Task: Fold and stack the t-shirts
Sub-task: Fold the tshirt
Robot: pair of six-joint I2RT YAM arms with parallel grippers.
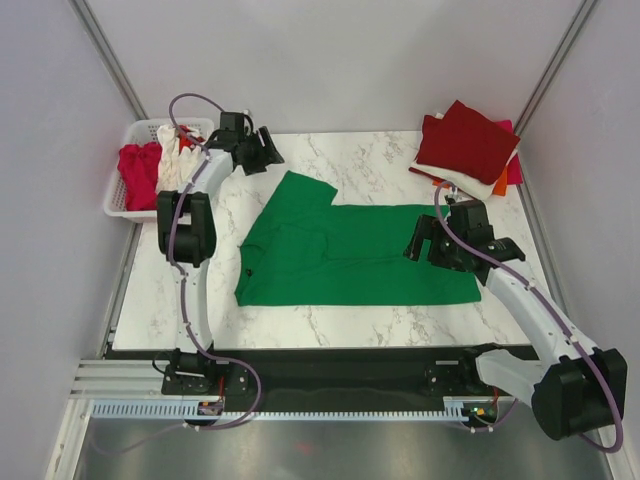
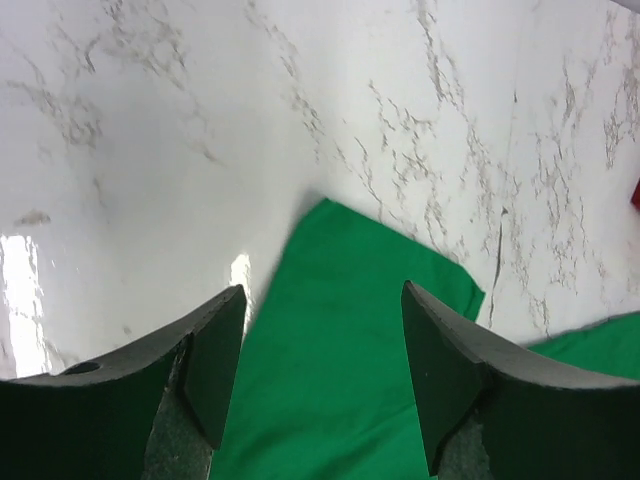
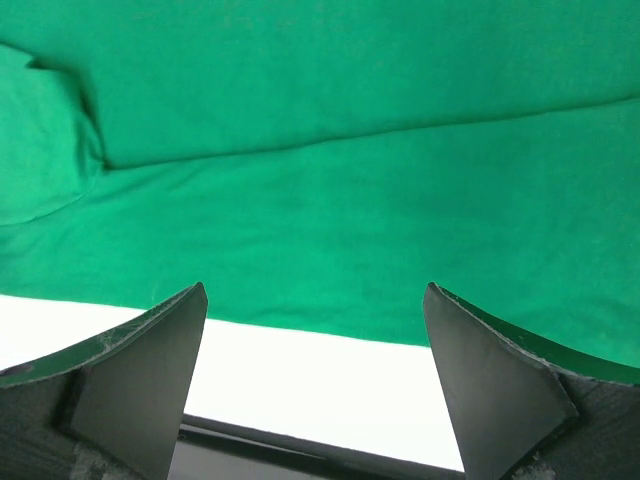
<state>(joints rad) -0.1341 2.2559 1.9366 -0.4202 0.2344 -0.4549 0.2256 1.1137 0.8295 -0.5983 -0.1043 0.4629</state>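
A bright green t-shirt (image 1: 345, 250) lies spread flat in the middle of the marble table (image 1: 380, 160). My left gripper (image 1: 266, 152) hovers open just past the shirt's far-left sleeve (image 2: 350, 300), with nothing between its fingers (image 2: 215, 370). The right gripper (image 1: 414, 243) is open above the shirt's right part, and its wrist view shows the green cloth (image 3: 330, 200) and its near edge ahead of the fingers (image 3: 150, 370). Folded t-shirts are stacked at the back right, a dark red one (image 1: 466, 140) on top of white (image 1: 470, 183), orange and magenta ones.
A white slatted basket (image 1: 116, 205) stands at the far left and holds a red shirt (image 1: 138, 172) and a white one (image 1: 178, 160). Grey walls close in on both sides. The table's near edge (image 3: 330, 440) lies a little beyond the shirt's near edge.
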